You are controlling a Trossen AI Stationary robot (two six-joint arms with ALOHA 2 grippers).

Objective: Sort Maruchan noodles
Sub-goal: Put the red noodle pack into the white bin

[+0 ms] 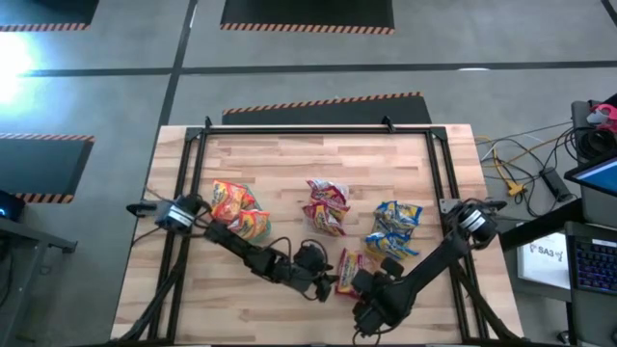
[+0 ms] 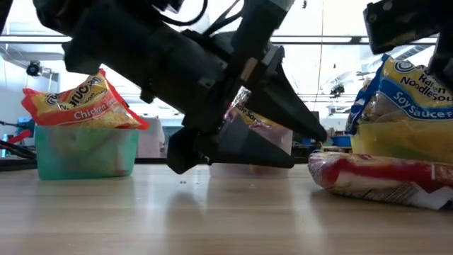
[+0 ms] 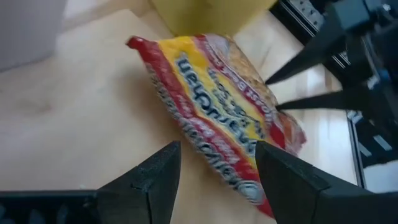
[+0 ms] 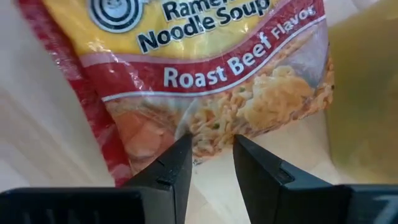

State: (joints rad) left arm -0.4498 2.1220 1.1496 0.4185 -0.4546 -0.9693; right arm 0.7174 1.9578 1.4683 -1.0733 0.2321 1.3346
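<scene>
- High view: wooden tabletop (image 1: 289, 164) with three piles of noodle packets in bins across its middle, both arms reaching in from the left and right sides and meeting near the near edge at centre.
- Orange-yellow packets (image 1: 236, 209) heaped toward the left edge; in the low view they sit in a green bin (image 2: 85, 151).
- Red-pink packets (image 1: 326, 204) piled at the centre, in a clear bin (image 2: 251, 168) partly hidden behind the arm in the low view.
- Blue-yellow packets (image 1: 394, 228) piled toward the right edge, in a yellow bin (image 2: 396, 138).
- Loose Roast Beef packet (image 1: 347, 271) lies flat on the tabletop near the near edge, between the centre and right piles, outside any bin.
- Left gripper (image 3: 214, 171) hovers just beside that packet's end, fingers spread apart, nothing between them; packet lies ahead of the fingertips, not clamped.
- Right gripper (image 4: 211, 163) is at the packet's opposite end, fingers narrowly apart with the packet's edge right at the tips; cannot tell whether they pinch the wrapper or just touch it.
- Low view shows the same packet (image 2: 386, 180) lying flat on the wood at the right, in front of the yellow bin.
</scene>
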